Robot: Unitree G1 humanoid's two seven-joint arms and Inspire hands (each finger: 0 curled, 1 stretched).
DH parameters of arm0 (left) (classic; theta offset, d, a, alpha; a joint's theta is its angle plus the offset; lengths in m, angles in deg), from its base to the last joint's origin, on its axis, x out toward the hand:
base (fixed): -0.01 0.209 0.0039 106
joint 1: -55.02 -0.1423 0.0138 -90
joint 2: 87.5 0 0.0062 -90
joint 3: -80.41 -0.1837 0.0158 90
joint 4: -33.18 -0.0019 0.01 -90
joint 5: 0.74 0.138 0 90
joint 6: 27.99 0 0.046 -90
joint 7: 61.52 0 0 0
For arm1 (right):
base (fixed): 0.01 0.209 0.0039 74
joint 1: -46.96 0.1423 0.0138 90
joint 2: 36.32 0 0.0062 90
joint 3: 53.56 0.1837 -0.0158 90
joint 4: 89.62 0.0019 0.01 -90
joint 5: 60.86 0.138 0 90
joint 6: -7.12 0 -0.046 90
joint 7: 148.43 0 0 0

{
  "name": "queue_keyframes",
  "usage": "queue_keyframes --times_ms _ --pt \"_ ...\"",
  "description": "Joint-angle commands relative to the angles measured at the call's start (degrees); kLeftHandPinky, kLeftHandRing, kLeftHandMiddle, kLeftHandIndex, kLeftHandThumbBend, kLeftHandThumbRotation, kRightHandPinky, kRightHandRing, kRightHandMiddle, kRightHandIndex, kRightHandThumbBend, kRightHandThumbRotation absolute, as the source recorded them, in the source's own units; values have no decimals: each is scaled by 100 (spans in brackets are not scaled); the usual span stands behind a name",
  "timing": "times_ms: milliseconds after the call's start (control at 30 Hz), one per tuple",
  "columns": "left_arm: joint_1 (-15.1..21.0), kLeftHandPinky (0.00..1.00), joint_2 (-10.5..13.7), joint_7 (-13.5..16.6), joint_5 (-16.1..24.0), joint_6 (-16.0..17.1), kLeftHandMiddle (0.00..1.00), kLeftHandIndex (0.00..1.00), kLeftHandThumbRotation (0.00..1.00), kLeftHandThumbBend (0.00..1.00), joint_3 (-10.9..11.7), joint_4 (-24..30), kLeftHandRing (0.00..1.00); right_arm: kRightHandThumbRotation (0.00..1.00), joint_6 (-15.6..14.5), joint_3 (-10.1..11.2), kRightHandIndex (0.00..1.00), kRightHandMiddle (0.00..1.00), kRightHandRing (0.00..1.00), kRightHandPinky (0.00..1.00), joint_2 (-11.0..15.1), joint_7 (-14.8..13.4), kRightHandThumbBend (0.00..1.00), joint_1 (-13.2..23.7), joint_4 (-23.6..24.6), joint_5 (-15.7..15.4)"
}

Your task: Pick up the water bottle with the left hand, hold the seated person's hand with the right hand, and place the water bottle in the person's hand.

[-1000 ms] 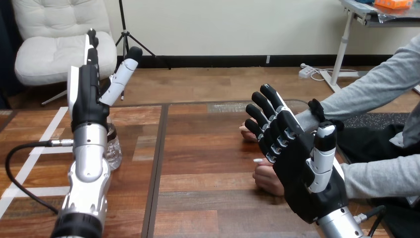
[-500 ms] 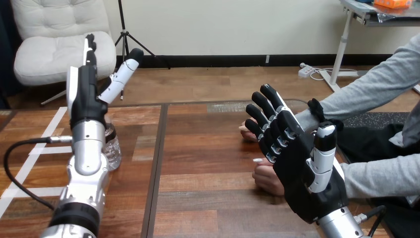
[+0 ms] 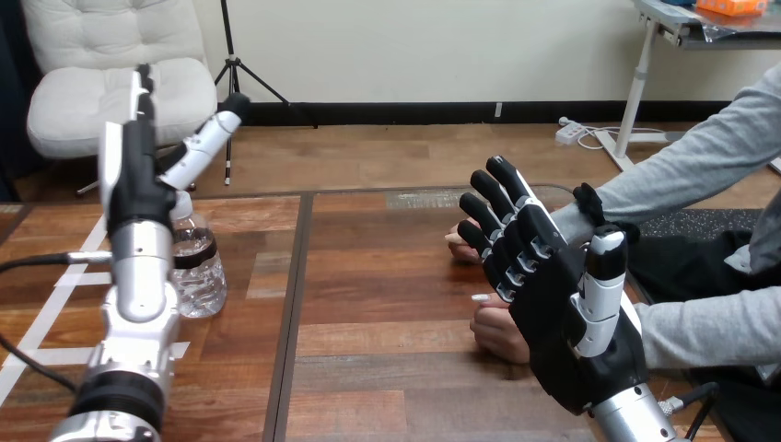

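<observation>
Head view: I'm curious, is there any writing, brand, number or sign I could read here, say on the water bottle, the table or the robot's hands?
No text here can be read.
Water bottle: a dark band runs round it; any print on it is too small to read.
Table: a pale patch at its far edge shows no legible letters.
Left hand and right hand: no legible marks.

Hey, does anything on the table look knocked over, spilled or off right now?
Nothing stands out. The water bottle stands upright on the table at the left, no spill around it. The left hand is open and raised beside it; the right hand is open in front of the person's hands, which rest on the table.
</observation>
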Motion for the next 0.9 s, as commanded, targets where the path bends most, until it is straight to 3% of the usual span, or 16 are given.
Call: queue_keyframes --times_ms 0,867 --pt "457 100 200 20 -29 199 100 100 59 100 -12 109 100 100 4 8 100 100 100 100 -15 16 100 257 135 41" --pt "396 100 507 196 89 182 100 100 59 100 -76 154 100 100 26 -6 100 100 100 100 -32 25 100 285 111 24"
